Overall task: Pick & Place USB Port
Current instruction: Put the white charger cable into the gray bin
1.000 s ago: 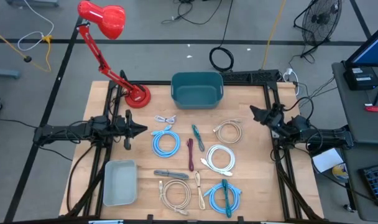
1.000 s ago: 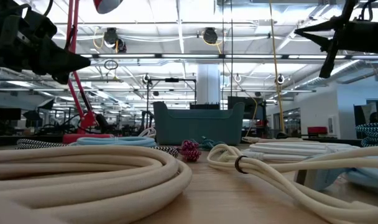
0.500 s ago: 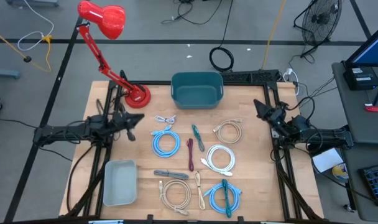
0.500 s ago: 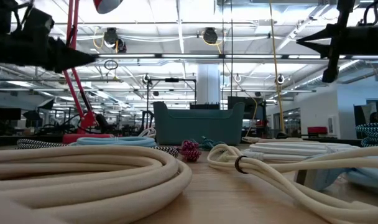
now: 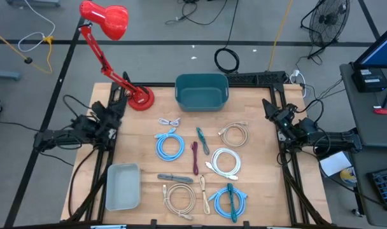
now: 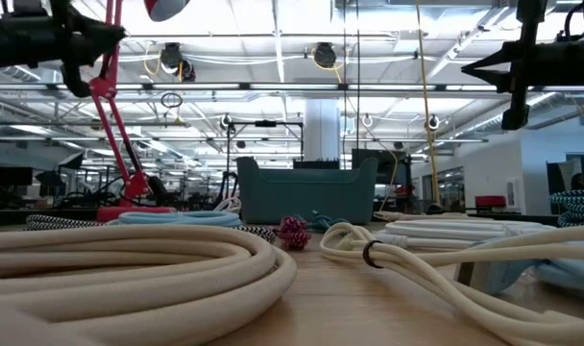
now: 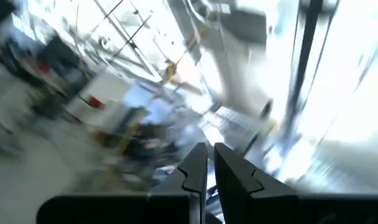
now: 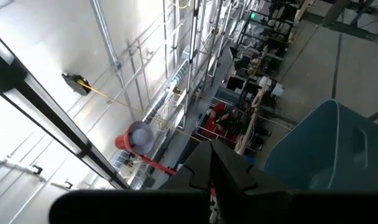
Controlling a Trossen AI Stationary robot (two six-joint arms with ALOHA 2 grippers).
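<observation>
Several coiled USB cables lie flat on the wooden table: a blue coil [image 5: 170, 145], a white coil [image 5: 225, 161], cream coils [image 5: 233, 134] [image 5: 179, 197], a blue-and-teal coil [image 5: 230, 200], a maroon cable [image 5: 195, 158] and a grey bundle [image 5: 174, 178]. My left gripper [image 5: 111, 108] [image 6: 117, 34] [image 7: 211, 152] is raised at the table's left edge. It is tipped upward and shut on nothing. My right gripper [image 5: 266, 104] [image 6: 465, 69] [image 8: 212, 149] hangs high at the right edge, also shut and holding nothing. Both are well clear of the cables.
A teal bin [image 5: 202, 91] stands at the far middle of the table and a grey tray [image 5: 122, 186] at the near left. A red desk lamp [image 5: 104, 18] has its base [image 5: 140, 98] on the far left corner, close to my left gripper.
My left gripper has drawn back from over the table toward the left edge and risen. It has tipped from level to pointing upward and has rolled. My right gripper has swung its tips a little toward the far edge. No cable has moved.
</observation>
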